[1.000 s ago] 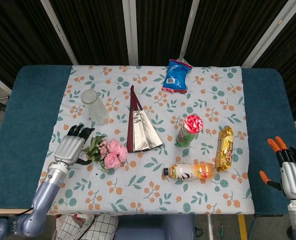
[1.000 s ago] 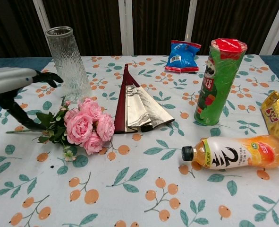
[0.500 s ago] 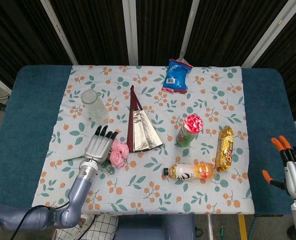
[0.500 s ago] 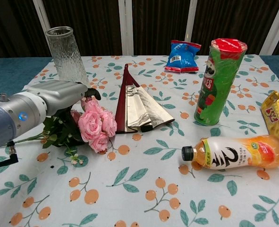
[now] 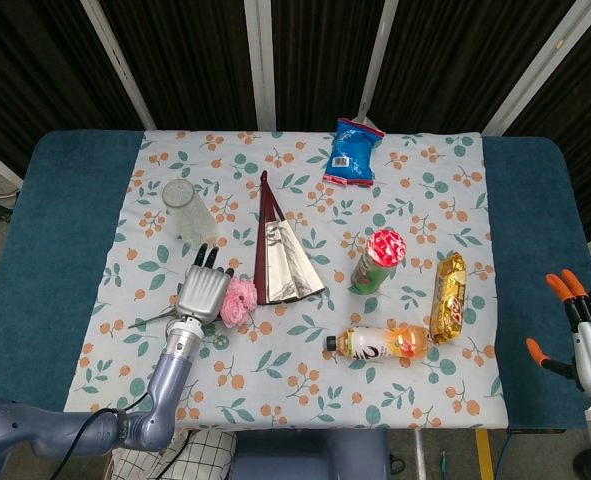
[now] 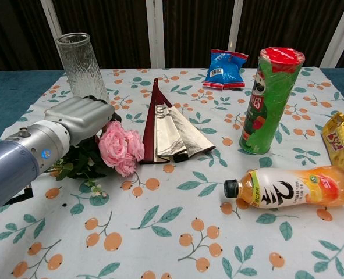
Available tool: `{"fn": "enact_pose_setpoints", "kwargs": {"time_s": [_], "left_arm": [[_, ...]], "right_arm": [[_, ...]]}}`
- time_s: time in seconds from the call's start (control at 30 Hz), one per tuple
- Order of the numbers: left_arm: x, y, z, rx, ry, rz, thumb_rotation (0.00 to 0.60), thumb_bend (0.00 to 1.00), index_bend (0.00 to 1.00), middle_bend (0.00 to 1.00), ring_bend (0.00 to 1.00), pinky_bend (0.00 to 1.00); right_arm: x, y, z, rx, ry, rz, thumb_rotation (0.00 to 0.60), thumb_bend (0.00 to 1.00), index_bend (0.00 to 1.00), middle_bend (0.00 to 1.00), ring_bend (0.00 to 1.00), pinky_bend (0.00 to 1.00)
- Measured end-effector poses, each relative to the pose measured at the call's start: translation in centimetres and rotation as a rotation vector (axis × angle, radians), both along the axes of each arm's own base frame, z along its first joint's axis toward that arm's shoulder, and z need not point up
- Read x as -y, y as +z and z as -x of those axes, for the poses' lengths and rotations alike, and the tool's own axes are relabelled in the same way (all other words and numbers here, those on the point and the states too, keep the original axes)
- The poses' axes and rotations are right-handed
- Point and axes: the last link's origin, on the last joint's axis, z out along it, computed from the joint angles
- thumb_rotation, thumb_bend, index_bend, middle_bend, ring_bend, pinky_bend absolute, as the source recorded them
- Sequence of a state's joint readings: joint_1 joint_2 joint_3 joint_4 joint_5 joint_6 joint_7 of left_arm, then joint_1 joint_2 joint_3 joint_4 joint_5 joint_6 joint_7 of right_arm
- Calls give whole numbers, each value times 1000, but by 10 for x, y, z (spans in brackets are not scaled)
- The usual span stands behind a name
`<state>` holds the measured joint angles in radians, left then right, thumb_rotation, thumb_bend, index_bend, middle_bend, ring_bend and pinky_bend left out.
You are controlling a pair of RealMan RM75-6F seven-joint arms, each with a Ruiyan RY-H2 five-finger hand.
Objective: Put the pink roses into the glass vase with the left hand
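Observation:
The pink roses [image 5: 240,300] [image 6: 120,148] lie on the flowered cloth, blooms toward the folded fan, leaves and stem to the left. My left hand [image 5: 203,290] [image 6: 81,119] lies palm-down over the leaves, its fingers stretched toward the glass vase; the blooms stick out at its right side. Whether the thumb is under the stem is hidden. The glass vase [image 5: 187,210] [image 6: 81,67] stands upright and empty just beyond the hand. My right hand [image 5: 587,335] hangs over the table's right end with its fingers spread, holding nothing.
A folded fan [image 5: 280,255] [image 6: 169,131] lies right beside the roses. Further right are a green chips can [image 5: 377,260] [image 6: 270,99], a lying drink bottle [image 5: 383,343] [image 6: 291,187], a gold snack pack [image 5: 449,295] and a blue bag [image 5: 352,152].
My left hand came in from the left and now lies on the bouquet's leaves. The roses shifted slightly right toward the fan. The right hand stayed about where it was.

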<state>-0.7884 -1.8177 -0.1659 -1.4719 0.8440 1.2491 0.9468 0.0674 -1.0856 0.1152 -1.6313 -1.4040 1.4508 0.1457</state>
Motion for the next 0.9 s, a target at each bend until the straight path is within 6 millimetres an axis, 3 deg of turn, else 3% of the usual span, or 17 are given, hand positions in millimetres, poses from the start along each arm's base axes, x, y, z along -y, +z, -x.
{"fn": "enact_pose_setpoints", "kwargs": {"time_s": [0.2,0.4,0.7,0.9], "left_arm": [[1,7,-12,57,-54,-26,600,346,630,660,239,46],[9,32,-36,196,-130,-42,600,345,629,653,239,51],[22,113,-83,392,-318,-127,600,345,623,652,239,51],[12,190,-112,496,-429,-274,600,345,627,654,239,51]], "right_arm": [[0,-2,0,7,0,-9,600,307,140,67,165,81],[0,-3,0,5,-4,-13,600,308,139,66,165,80],[1,-7,0,-3,-15,-19,600,307,140,66,165,80],[4,-10,4,-9,-32,-21,600,308,140,66,165,80]]}}
